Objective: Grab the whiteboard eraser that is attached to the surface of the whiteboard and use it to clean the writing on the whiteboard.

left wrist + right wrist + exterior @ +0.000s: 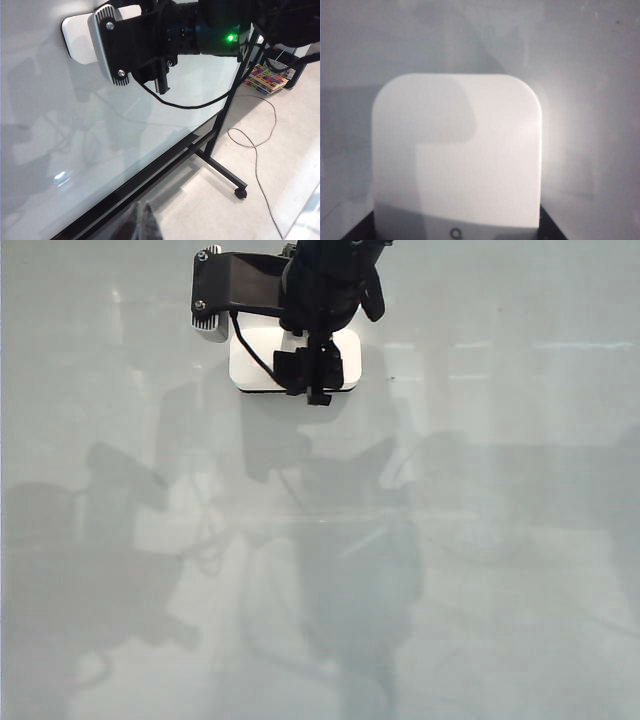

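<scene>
Setting: indoor lab or test room. Large glossy whiteboard (75, 150) mounted on a black wheeled stand (220, 165); pale tiled floor (280, 165) with a loose grey cable (257, 145) trailing across it; colourful foam mat pieces (267, 79) lying by further dark equipment at the far side.

eraser (457, 155): white, rounded, flat on whiteboard (480, 560) | writing: not visible

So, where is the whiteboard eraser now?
The whiteboard eraser sits flat on the whiteboard at the top centre of the exterior view, partly hidden by the right gripper over it; it fills the right wrist view.
</scene>
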You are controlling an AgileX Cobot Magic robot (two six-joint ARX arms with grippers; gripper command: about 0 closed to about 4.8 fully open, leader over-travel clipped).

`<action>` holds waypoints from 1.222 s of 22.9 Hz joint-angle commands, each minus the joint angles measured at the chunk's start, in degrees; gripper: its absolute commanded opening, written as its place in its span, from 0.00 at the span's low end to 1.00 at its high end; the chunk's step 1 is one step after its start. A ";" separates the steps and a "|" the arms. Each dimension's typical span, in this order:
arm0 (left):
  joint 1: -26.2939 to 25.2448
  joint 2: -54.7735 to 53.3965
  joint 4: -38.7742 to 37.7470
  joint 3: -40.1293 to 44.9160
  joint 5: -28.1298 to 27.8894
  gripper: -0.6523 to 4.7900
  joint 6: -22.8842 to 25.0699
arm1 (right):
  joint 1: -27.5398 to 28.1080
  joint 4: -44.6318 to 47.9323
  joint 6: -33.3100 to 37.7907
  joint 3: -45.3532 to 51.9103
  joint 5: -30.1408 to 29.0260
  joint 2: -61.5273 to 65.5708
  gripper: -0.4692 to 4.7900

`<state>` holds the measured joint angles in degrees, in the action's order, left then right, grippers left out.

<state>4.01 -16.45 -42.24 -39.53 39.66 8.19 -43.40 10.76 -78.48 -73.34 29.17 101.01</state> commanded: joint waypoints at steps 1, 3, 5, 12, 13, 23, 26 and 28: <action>0.07 0.04 0.72 -0.33 0.20 0.12 0.17 | 1.44 0.09 0.94 -0.13 -0.79 4.07 0.49; 0.07 0.04 0.72 -0.33 0.20 0.12 0.17 | 1.20 0.13 2.03 -0.13 -0.81 5.55 0.49; 0.09 0.04 0.72 -0.33 0.20 0.12 0.17 | 0.79 0.07 4.04 -0.11 -0.81 7.39 0.49; 0.09 0.07 0.72 -0.33 0.20 0.12 0.17 | -0.90 -0.96 5.66 -0.11 8.46 7.34 0.49; 0.09 0.04 0.72 -0.33 0.17 0.12 0.17 | -1.31 -2.08 5.90 -0.11 9.60 6.56 0.49; 0.09 0.07 0.72 -0.33 0.17 0.12 0.17 | -4.26 -18.08 33.62 -0.09 17.05 -18.10 0.49; 0.07 0.07 0.72 -0.33 0.17 0.12 0.17 | -0.31 -19.54 44.92 1.81 13.16 -29.09 0.48; 0.07 0.07 0.72 -0.33 0.17 0.12 0.17 | 3.26 -19.23 50.53 5.18 10.73 -35.67 0.46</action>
<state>4.01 -16.43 -42.22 -39.53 39.68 8.19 -41.47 -9.04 -32.64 -69.82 41.76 67.99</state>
